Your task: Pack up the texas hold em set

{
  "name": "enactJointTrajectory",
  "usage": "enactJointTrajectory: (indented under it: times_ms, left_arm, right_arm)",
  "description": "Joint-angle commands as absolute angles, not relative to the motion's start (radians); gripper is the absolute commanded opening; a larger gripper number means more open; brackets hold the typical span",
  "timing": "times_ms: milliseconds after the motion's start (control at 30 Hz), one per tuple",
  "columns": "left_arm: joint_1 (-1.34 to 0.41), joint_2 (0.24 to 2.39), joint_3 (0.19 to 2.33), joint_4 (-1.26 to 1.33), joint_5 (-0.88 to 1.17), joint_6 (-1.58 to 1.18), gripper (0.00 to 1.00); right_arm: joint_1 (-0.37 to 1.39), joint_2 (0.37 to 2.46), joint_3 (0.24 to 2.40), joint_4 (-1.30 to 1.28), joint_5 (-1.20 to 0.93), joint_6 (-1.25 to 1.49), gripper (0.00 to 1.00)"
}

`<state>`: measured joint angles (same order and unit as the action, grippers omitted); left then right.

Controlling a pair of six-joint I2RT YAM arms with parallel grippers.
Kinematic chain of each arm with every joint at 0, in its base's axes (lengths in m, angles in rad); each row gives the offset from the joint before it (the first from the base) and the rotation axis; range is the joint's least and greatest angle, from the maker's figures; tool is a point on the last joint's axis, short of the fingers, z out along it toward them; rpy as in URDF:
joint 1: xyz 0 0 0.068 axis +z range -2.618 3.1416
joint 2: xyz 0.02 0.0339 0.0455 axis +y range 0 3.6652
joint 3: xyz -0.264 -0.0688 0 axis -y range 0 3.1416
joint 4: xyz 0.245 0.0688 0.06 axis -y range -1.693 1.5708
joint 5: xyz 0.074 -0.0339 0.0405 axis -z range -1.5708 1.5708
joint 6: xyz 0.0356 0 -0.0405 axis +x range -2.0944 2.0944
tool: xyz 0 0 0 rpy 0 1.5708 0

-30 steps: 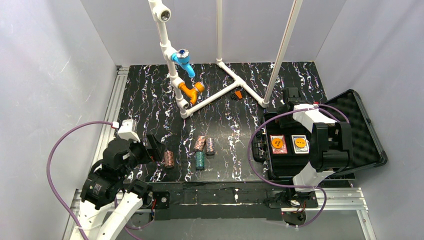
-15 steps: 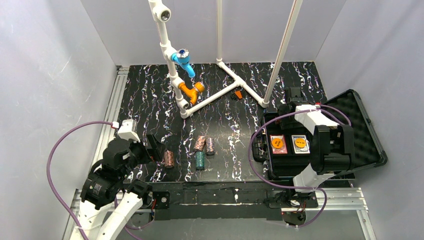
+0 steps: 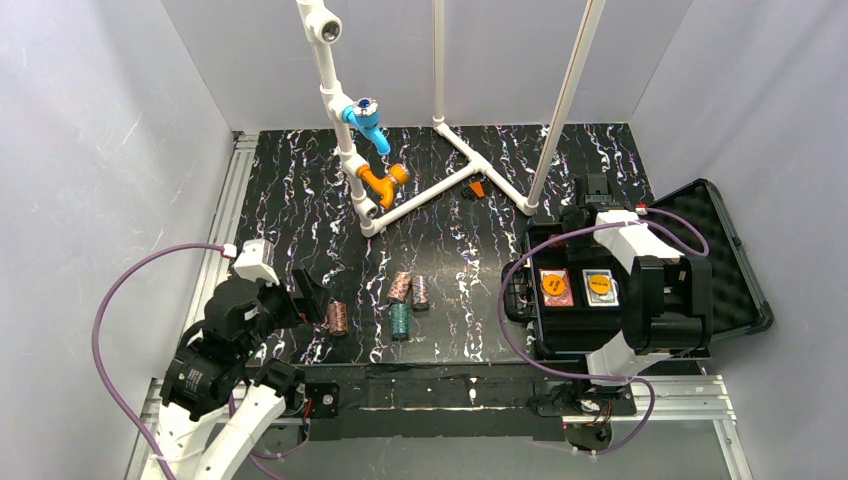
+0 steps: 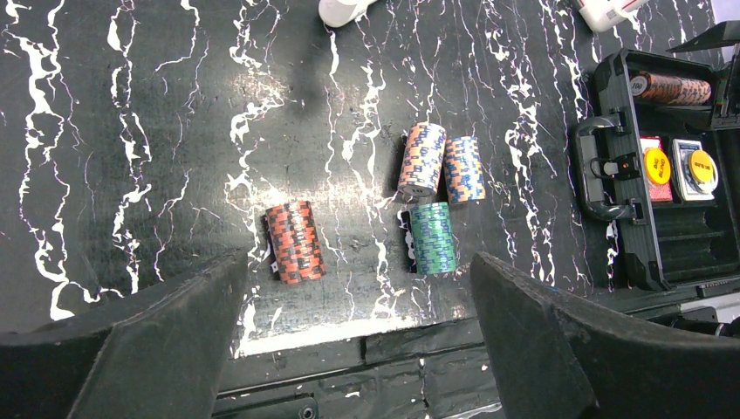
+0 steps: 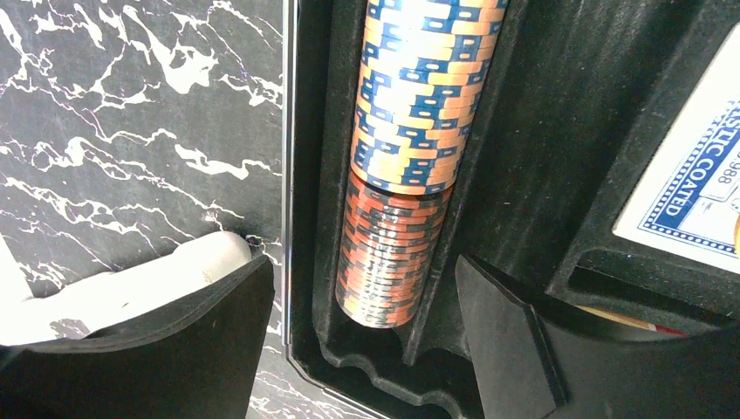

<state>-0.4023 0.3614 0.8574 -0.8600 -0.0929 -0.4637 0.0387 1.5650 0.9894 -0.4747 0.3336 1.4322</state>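
Right gripper (image 5: 362,262): hung released, spread astride the chip row (image 5: 410,113) lying in the black case (image 3: 725,250)'s far slot; left gripper (image 4: 358,262): hovered wide open over four chip stacks (image 4: 295,242) on the worktop (image 4: 131,131).

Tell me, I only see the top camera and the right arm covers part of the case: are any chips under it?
Observer: Yes, the right wrist camera shows a reddish-brown stack lying in the case, in its edge slot.
Operator: Anything else in that slot?
Observer: An orange-and-blue stack, end to end with it.
Operator: Is the right tool gripping?
Observer: No, the right tool is open, straddling the reddish-brown stack.
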Motion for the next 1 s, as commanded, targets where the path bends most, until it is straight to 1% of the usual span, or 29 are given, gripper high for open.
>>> enactJointTrajectory:
  times_ms: [0, 333, 467, 567, 633, 767, 967]
  left_arm:
    - [-0.397, 0.357, 0.847, -0.847, -0.089, -0.449, 0.98]
    - [-0.397, 0.390, 0.850, -0.851, -0.101, -0.461, 0.98]
    - [-0.397, 0.414, 0.856, -0.867, -0.151, -0.502, 0.98]
    - [-0.397, 0.432, 0.856, -0.857, -0.106, -0.478, 0.98]
    - [-0.398, 0.471, 0.872, -0.867, -0.075, -0.467, 0.98]
    - [-0.397, 0.597, 0.901, -0.939, -0.126, -0.527, 0.98]
    - [-0.399, 0.761, 0.899, -0.987, -0.138, -0.588, 0.98]
  right_arm:
    - [0.028, 1.512, 1.001, -0.495, 0.350, 1.411, 0.85]
    - [0.028, 1.407, 1.013, -0.556, 0.392, 1.330, 0.89]
    - [0.028, 1.347, 0.988, -0.584, 0.396, 1.292, 0.91]
    - [0.029, 1.298, 0.954, -0.582, 0.385, 1.251, 0.94]
    - [0.028, 1.259, 0.933, -0.574, 0.374, 1.209, 0.95]
    - [0.028, 1.194, 0.894, -0.539, 0.349, 1.122, 0.96]
    - [0.028, 1.119, 0.874, -0.528, 0.354, 0.999, 0.98]
